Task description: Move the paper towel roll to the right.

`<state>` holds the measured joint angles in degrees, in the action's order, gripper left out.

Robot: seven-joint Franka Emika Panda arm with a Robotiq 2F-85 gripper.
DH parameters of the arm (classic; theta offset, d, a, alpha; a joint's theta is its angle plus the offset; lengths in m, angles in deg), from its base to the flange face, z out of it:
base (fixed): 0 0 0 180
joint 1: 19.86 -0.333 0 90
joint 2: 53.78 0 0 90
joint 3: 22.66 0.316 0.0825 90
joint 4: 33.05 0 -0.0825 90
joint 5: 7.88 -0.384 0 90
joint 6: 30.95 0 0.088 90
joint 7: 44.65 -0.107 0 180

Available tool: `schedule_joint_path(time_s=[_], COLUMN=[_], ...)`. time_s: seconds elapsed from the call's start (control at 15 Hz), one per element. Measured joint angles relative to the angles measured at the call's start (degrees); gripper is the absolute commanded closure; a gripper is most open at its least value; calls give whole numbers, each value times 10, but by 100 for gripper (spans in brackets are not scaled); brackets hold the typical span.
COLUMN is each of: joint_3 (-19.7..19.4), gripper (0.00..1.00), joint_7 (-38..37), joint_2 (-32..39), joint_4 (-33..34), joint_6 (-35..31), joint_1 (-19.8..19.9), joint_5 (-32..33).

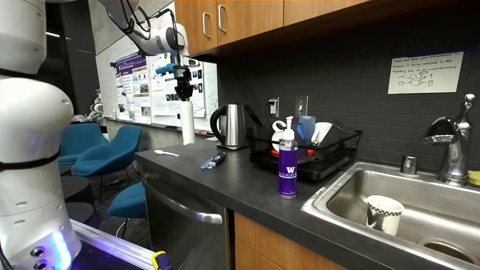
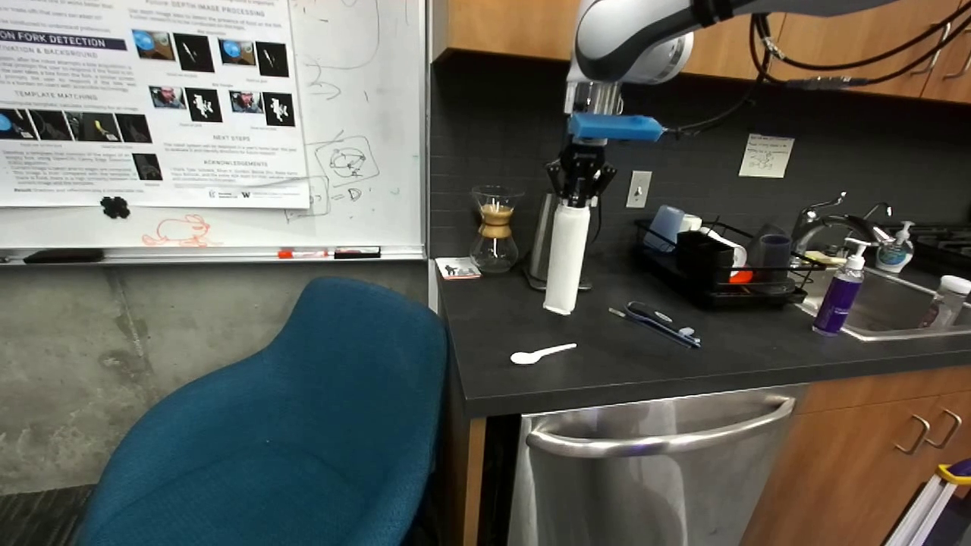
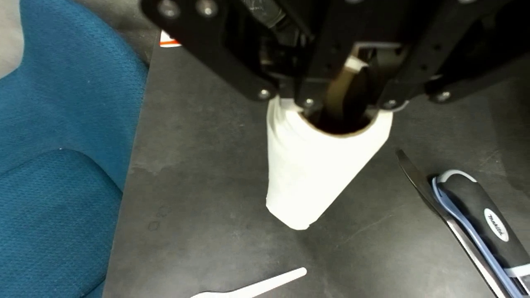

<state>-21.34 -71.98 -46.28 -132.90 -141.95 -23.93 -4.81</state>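
The paper towel roll point(image 1: 188, 123) is a slim white cylinder, upright or slightly tilted over the dark counter point(image 1: 240, 176), near its left end. It also shows in the other exterior view point(image 2: 567, 258), in front of the kettle, and in the wrist view point(image 3: 319, 174), with its hollow core facing up. My gripper point(image 1: 185, 98) is at the roll's top, also seen in an exterior view point(image 2: 578, 199) and the wrist view point(image 3: 344, 104). Its fingers are part open on the top rim, one on either side. I cannot tell whether the roll's bottom touches the counter.
A white spoon point(image 2: 542, 354) lies near the roll. A knife and black-handled tool point(image 2: 660, 322) lie beside it. The steel kettle point(image 1: 234, 127), dish rack point(image 1: 311, 165), purple bottle point(image 1: 287, 168) and sink point(image 1: 345, 187) stand along the counter. A blue chair point(image 2: 303, 425) is by the counter's end.
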Motion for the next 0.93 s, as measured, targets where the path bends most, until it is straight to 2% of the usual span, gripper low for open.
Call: schedule_joint_path(time_s=[0.93], joint_3=[-30], gripper=[49], joint_7=[10], joint_2=[-158], joint_4=[-171], joint_6=[-15], joint_1=[66], joint_5=[1])
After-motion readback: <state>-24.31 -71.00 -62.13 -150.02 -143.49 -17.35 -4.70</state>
